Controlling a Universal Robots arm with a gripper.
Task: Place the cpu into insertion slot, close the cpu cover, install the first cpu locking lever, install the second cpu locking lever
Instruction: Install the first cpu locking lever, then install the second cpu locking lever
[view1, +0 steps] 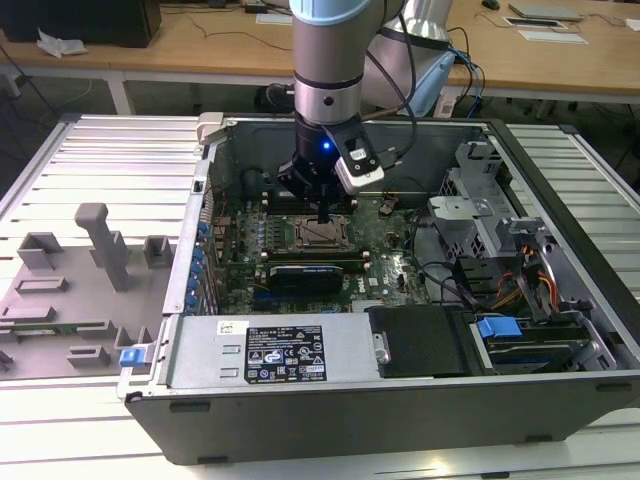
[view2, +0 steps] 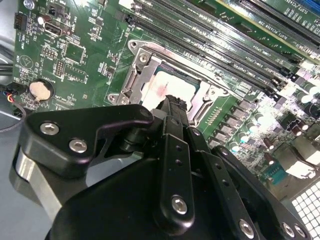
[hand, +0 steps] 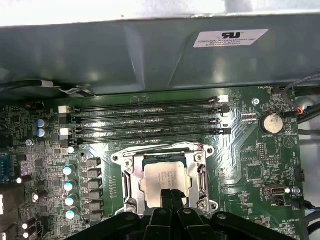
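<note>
One tool (hand: 171, 194) low over socket, fingers pressed together, tips on or just above cpu (hand: 162, 180); contact unclear. Cpu sits in slot (hand: 164, 175) on green board (hand: 250, 150), cover (hand: 202, 177) down around it. Memory slots (hand: 145, 120) just beside

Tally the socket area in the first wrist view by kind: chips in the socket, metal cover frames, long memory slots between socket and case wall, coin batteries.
cpu: 1
cpu cover: 1
memory slots: 4
coin battery: 1
Total: 7
</note>
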